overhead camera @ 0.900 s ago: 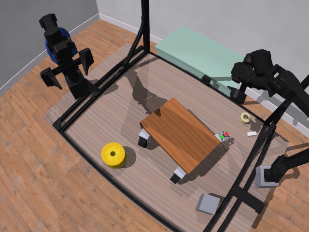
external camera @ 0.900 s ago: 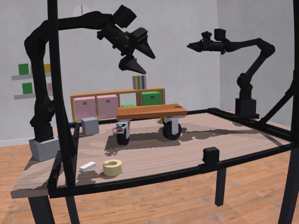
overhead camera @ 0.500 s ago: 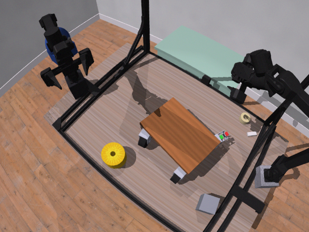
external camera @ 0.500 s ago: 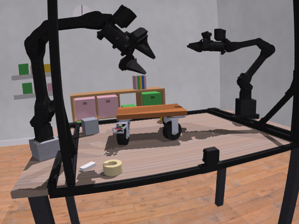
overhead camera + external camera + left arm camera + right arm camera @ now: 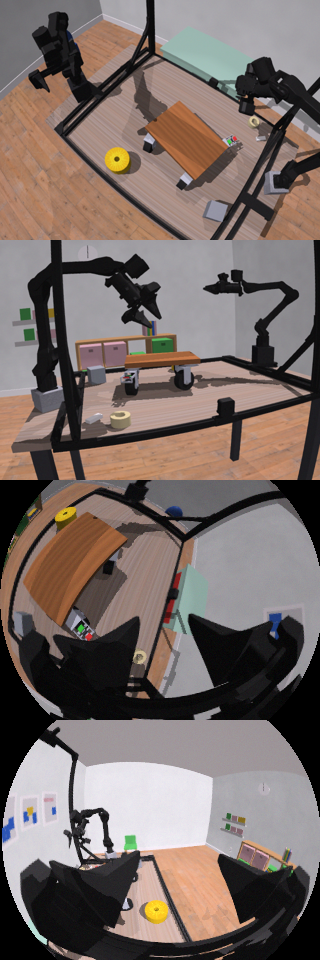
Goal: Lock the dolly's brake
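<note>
The dolly [image 5: 186,135] has a brown wooden deck on casters and stands mid-table. Its brake pedal [image 5: 231,140] is on the caster at the right corner, with a red end [image 5: 234,138] beside a green end. The pedal also shows in the exterior view [image 5: 129,376] and in the left wrist view [image 5: 83,630]. My left gripper [image 5: 246,108] [image 5: 153,320] hangs high above and beyond the pedal, open and empty. My right gripper [image 5: 42,83] [image 5: 208,288] is raised at the far corner, away from the dolly, open and empty.
A yellow spool [image 5: 117,159] lies near the front edge. A beige tape ring [image 5: 254,121] and a small white block [image 5: 261,138] lie right of the pedal. A grey cube [image 5: 215,210] sits at the near right. A black frame surrounds the table, with a teal box [image 5: 206,56] behind it.
</note>
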Motion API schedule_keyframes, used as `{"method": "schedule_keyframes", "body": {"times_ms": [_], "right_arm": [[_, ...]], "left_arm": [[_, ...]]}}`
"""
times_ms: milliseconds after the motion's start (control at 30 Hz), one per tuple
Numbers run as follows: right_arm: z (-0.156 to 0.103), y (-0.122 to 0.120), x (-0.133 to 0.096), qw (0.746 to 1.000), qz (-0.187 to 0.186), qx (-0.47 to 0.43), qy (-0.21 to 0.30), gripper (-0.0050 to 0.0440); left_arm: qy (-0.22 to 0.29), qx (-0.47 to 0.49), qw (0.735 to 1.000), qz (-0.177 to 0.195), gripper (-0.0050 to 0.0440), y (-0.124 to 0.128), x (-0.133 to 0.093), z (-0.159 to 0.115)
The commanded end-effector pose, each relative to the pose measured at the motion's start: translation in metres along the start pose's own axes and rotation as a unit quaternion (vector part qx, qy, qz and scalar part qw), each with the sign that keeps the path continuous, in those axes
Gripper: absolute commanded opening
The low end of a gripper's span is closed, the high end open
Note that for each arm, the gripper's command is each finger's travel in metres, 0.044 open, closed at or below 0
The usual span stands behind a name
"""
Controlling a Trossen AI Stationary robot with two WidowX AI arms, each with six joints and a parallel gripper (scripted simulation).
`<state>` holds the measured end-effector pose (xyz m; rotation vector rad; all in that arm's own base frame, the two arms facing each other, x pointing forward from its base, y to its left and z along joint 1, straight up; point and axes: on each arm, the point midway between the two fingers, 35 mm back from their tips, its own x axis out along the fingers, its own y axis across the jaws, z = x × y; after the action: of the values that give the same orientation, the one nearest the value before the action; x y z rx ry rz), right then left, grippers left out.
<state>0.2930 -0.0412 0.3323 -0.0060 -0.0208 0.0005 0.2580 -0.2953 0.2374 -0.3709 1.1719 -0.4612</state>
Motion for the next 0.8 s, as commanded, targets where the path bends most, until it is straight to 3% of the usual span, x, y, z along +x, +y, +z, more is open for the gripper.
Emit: {"method": "schedule_keyframes", "body": {"times_ms": [0,133,200,333,667,767], "right_arm": [[0.017,-0.019,-0.026,1.0,0.0,-0.005,-0.004,0.044],[0.027,-0.03,-0.053,1.0,0.0,-0.005,0.0,0.044],[0.027,-0.03,-0.053,1.0,0.0,-0.005,0.0,0.044],[0.036,-0.032,-0.081,1.0,0.0,-0.004,0.004,0.044],[0.051,-0.002,-0.132,1.0,0.0,0.002,0.01,0.044],[0.051,0.0,-0.134,1.0,0.0,0.003,0.01,0.044]], "left_arm": [[0.028,-0.058,0.996,0.059,0.0176,0.032,0.019,-0.011],[0.049,-0.113,0.986,0.113,0.008,0.06,0.029,-0.022],[0.049,-0.113,0.986,0.113,0.008,0.06,0.029,-0.022],[0.065,-0.166,0.97,0.167,0.0,0.087,0.037,-0.034],[0.091,-0.283,0.906,0.302,0.0,0.15,0.042,-0.067],[0.092,-0.288,0.902,0.309,0.0,0.153,0.042,-0.069]]}}
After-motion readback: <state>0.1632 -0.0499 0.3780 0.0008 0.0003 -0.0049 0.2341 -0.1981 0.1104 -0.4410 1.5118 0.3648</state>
